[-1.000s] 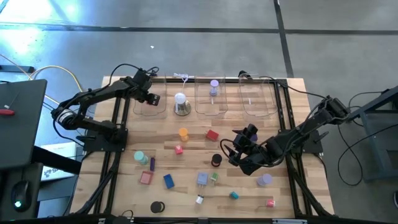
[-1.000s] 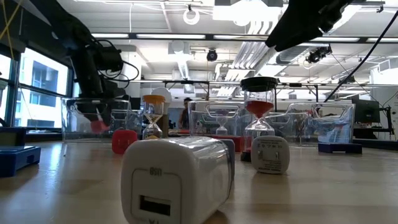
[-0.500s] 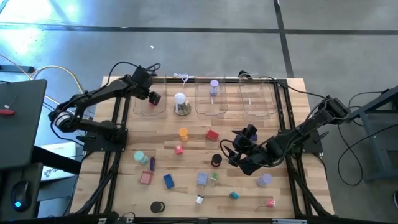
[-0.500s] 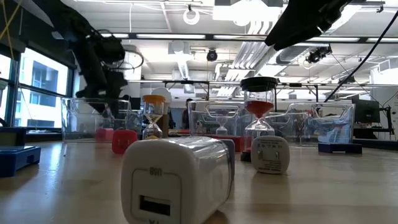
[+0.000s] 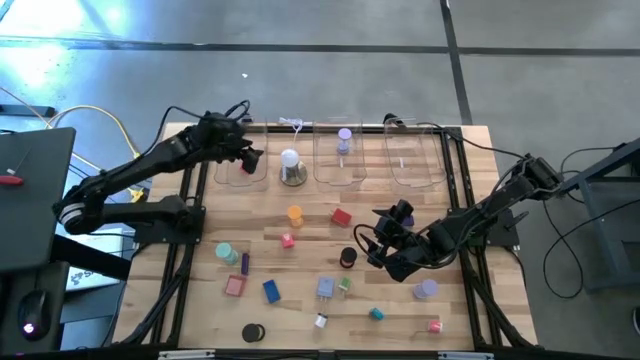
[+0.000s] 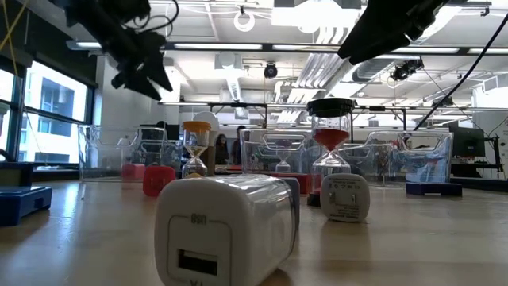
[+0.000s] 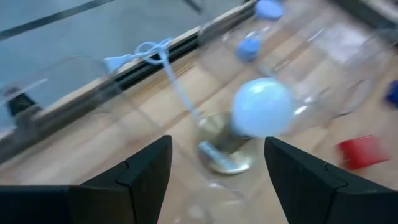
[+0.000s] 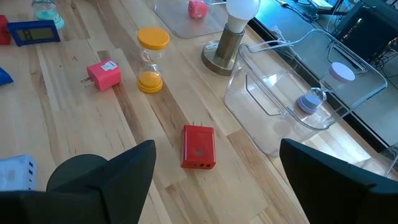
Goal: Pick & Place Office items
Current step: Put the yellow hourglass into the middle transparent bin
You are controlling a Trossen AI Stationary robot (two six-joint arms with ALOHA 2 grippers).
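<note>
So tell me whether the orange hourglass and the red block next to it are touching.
Apart. The right wrist view shows bare wood between the orange hourglass and the red block; the high view shows the same gap.

Two dark, jointed arms trailing black cables, each tipped with a black two-fingered tool.

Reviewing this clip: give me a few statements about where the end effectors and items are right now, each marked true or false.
1. The left end effector hangs open above the leftmost clear bin. True.
2. The red piece lies on the bare wood. False: it lies inside that bin.
3. The right end effector grips the orange hourglass. False: it is open and empty, hovering near the black hourglass.
4. A purple hourglass sits in the middle bin. True.
5. The red block lies flat on the table. True.
</note>
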